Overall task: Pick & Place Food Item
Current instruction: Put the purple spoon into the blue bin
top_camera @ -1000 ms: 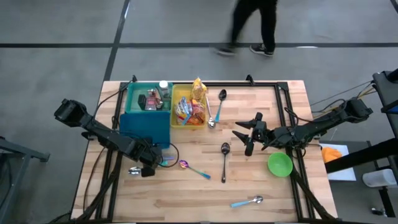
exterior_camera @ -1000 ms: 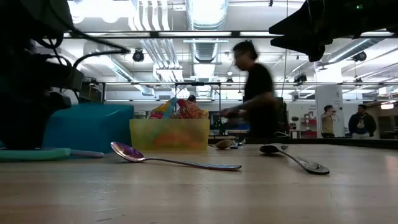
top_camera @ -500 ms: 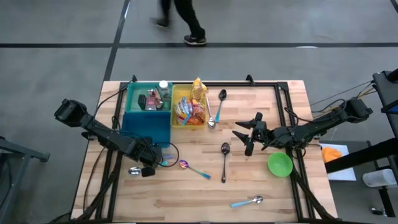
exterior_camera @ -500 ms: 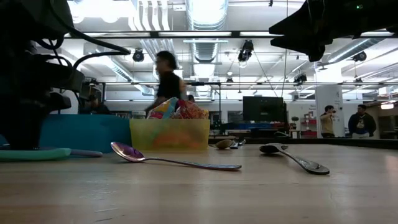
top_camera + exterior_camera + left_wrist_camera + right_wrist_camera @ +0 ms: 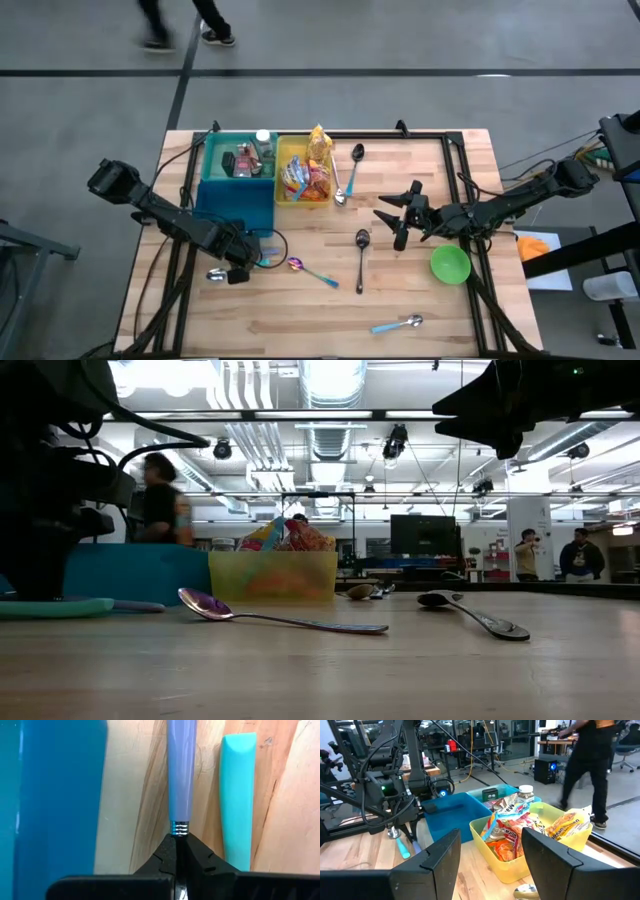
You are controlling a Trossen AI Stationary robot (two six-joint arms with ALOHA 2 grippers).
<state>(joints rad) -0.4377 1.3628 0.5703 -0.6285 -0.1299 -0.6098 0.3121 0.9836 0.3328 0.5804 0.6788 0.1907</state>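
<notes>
My left gripper is pinching the lavender-handled spoon at its metal neck: light, rigid, slippery.

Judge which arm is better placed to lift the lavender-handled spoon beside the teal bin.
Left. Its claw is already shut on the lavender-handled spoon beside the teal bin. The right claw hangs open mid-table, well away.

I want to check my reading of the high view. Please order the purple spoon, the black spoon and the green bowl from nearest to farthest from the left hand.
From the left hand:
1. purple spoon, just beside it.
2. black spoon, mid-table.
3. green bowl, far right side.
</notes>
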